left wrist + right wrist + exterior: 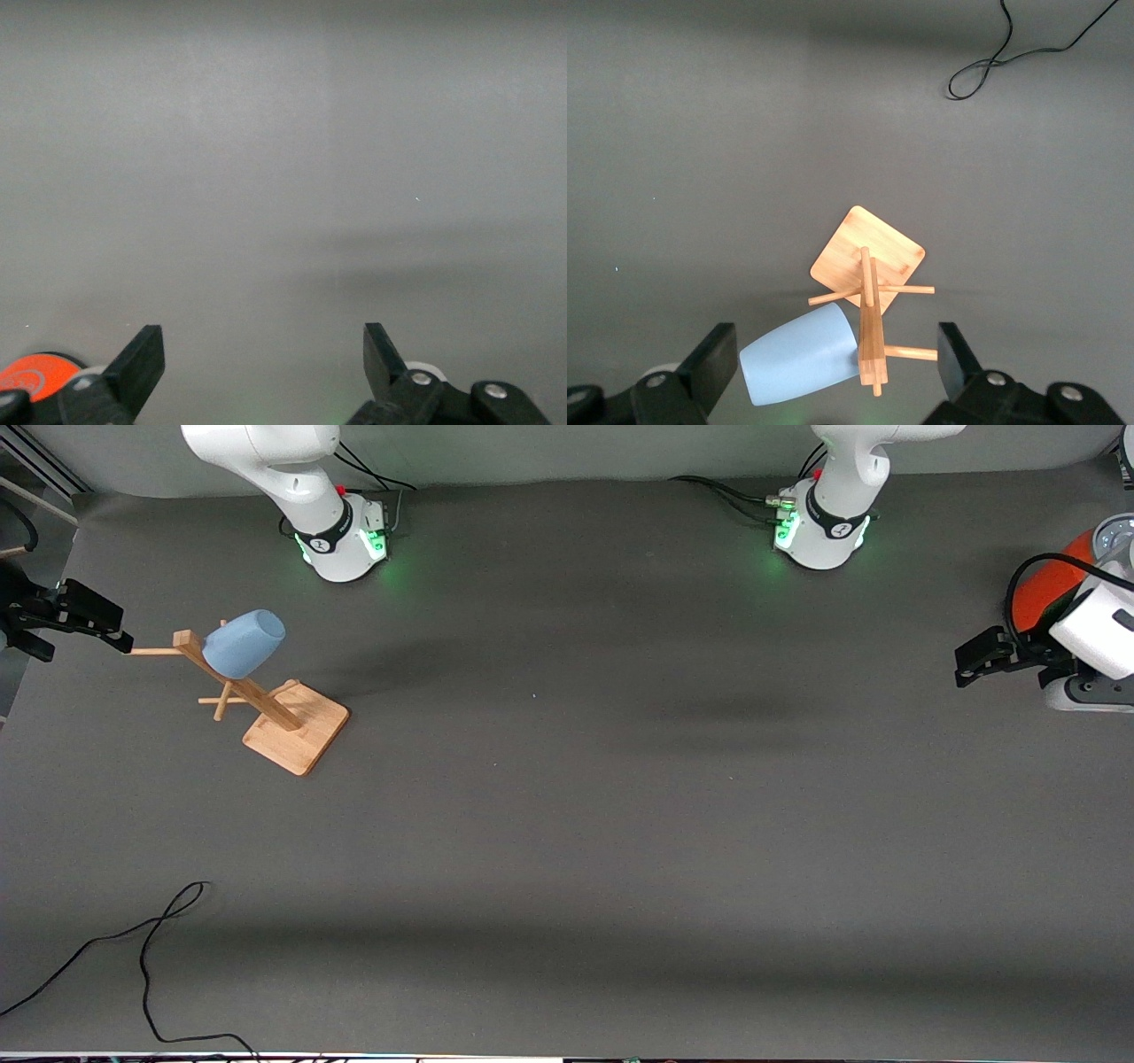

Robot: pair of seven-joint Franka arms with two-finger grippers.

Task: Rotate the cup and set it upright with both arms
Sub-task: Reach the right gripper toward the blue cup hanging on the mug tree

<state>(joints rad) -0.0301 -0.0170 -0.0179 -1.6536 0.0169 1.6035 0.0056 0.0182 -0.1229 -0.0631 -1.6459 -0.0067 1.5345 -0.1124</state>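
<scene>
A wooden rack (266,704) with a square base and slanted pegs stands on the dark grey bench (567,824) toward the right arm's end. The cup (244,643) hangs tilted on one of the rack's upper pegs, its closed end pointing up and away from the post, its mouth against the post. The right gripper (122,639) is up in the air beside the rack, at the edge of the bench, its arm bent outward from its base; its fingers are spread wide, holding nothing, and the right wrist view looks down on the cup (802,364) and rack (868,266) between them. The left gripper (961,669) waits well apart from the rack over the left arm's end of the bench, fingers (137,367) spread, beside an orange-red cylinder (1050,584). A black cable (146,957) lies on the bench nearer to the front camera than the rack
</scene>
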